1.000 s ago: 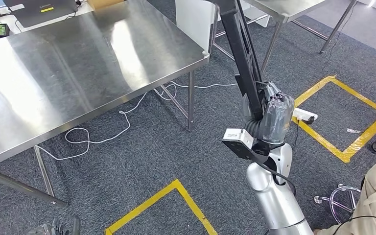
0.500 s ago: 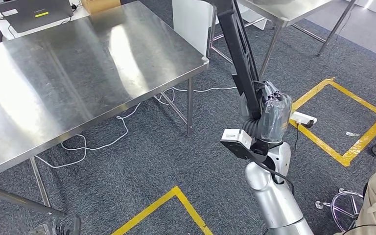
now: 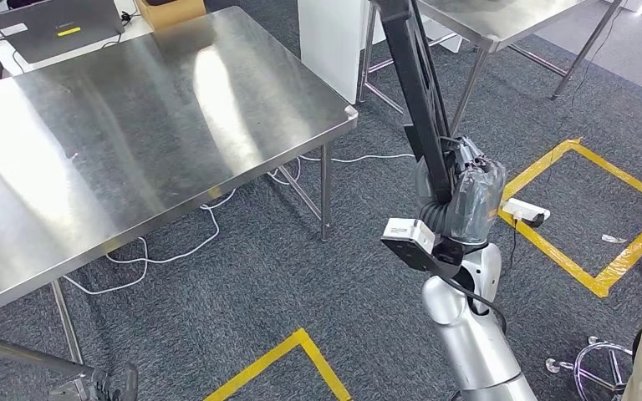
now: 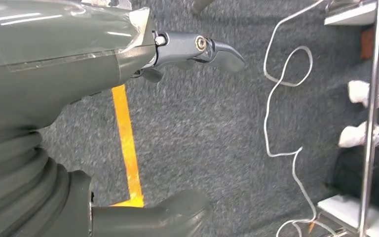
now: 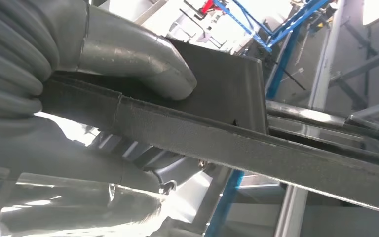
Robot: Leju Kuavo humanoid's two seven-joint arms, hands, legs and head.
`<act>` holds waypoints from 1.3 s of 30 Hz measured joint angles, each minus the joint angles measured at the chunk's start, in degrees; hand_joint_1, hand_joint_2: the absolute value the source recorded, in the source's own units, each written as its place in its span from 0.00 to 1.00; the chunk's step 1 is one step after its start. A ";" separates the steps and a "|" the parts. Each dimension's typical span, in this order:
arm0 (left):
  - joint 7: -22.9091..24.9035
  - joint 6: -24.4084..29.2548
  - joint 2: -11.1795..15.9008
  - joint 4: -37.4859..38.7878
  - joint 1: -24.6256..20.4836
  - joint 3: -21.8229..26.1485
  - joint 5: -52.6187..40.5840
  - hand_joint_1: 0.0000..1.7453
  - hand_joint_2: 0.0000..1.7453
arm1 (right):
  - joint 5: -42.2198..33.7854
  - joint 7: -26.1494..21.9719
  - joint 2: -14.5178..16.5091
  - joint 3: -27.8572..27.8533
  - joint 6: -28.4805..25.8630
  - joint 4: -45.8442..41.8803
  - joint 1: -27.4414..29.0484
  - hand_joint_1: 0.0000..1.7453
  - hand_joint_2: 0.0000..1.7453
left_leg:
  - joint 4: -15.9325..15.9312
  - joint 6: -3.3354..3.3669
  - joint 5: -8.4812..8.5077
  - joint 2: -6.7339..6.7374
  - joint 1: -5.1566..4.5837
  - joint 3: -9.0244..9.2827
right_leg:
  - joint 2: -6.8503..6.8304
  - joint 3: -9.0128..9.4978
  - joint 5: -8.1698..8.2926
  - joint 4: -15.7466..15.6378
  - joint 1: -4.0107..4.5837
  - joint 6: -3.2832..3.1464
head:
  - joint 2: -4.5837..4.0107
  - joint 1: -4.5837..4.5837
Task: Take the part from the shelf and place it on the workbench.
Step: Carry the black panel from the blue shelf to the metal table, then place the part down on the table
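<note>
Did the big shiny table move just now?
No. The steel table sits the same way next to the yellow tape square on the floor. The whole picture slid a little, so it was the robot's camera that moved.

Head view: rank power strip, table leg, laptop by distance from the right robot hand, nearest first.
From the right robot hand, which holds the black part:
1. Power strip, on the carpet just to its right.
2. Table leg, to its left.
3. Laptop, at the table's far left corner.
</note>
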 joint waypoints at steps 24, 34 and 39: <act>-0.02 0.00 0.10 0.05 0.12 -0.05 0.21 0.00 1.00 | 0.47 0.24 -0.11 -0.15 0.00 -0.44 0.97 1.00 1.00 | -0.49 2.12 2.48 -0.15 -0.02 -1.18 | -0.04 -4.88 -3.59 10.19 0.64 1.47 | 0.00 0.08; 0.01 -0.11 0.20 0.21 -0.28 -0.98 0.15 0.00 1.00 | 1.76 0.66 0.31 -0.66 0.00 -1.41 1.44 1.00 1.00 | 7.98 -0.90 -3.69 0.15 0.29 -3.77 | -0.03 -0.39 0.41 0.07 0.33 -1.91 | 0.00 -0.56; 0.02 -0.25 0.23 0.25 -0.19 -0.99 0.17 0.00 1.00 | 4.22 1.75 0.70 -0.84 0.00 -1.44 1.98 1.00 1.00 | 9.23 -1.01 -0.14 0.29 0.57 -7.47 | 0.20 0.30 -0.30 0.13 0.81 -2.28 | 0.01 -0.58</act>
